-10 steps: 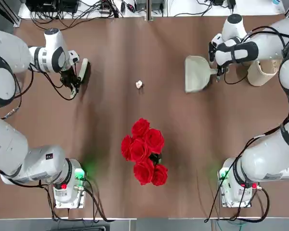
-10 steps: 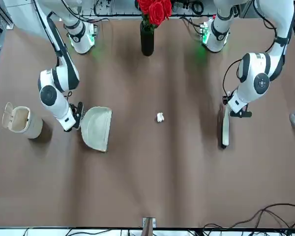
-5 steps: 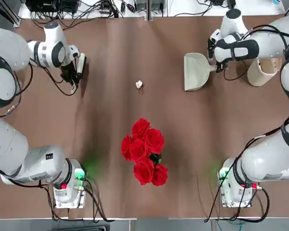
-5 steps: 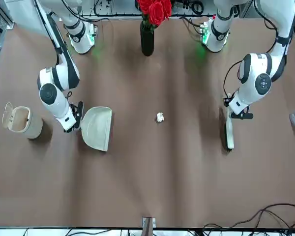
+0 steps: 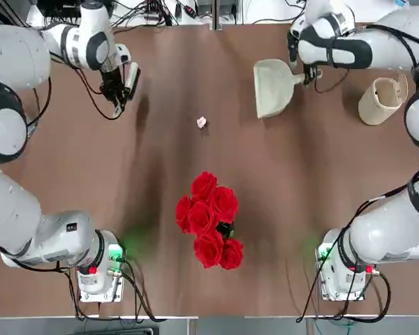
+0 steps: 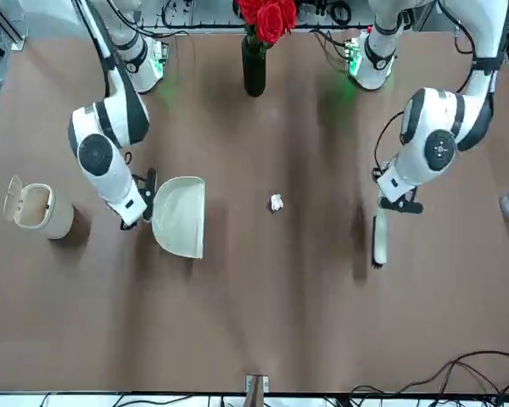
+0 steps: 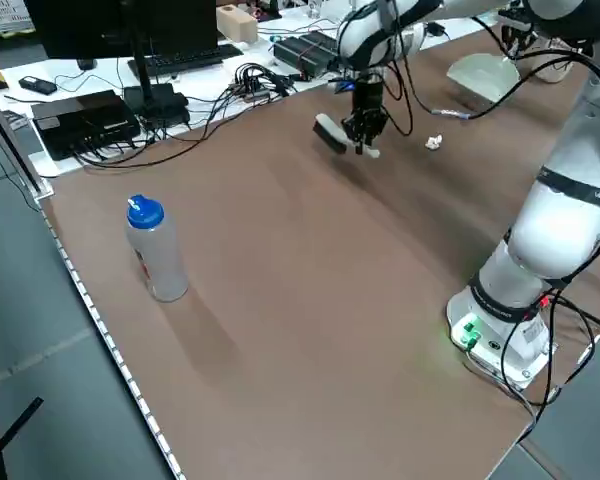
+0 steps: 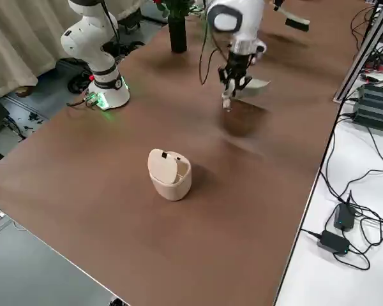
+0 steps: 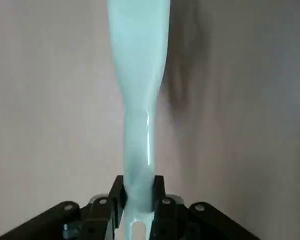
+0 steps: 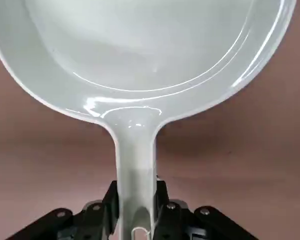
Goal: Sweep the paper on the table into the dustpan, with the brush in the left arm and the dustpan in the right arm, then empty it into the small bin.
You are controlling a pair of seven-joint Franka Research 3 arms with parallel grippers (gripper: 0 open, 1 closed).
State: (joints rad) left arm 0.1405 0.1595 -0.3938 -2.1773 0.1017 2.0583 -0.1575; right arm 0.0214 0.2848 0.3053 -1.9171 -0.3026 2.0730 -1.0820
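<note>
Nearest the robot of the task's things is the paper (image 5: 202, 122), lying on the table (image 5: 160, 293) between the two tools, beyond the middle toward the far edge. It should be almost weightless, soft and quick to roll or skip, so light strokes would suit it; being a crumpled ball, it shows no clear long axis. A little farther out, toward the far right corner, the small bin (image 5: 378, 102) stands upright with its flap open; it looks light, and likely to tip if knocked. Beyond the paper and to its right, the dustpan (image 6: 180, 217) is held above the table, its long axis running mostly across, handle toward the right edge and wide mouth toward the left. The right hand (image 10: 136, 205) is clamped on the stubby handle, the right place to take it; the plastic is probably light, stiff and rather slippery, and the broad pan could twist in so narrow a grip. Toward the far left corner the brush (image 6: 379, 240) is also raised, in the left hand (image 9: 139, 200), clamped on its handle. It points away toward the far edge, leaning slightly right. Its handle should be stiff and smooth, the bristles giving; a firm hold well along the handle would resist turning under a stroke.
</note>
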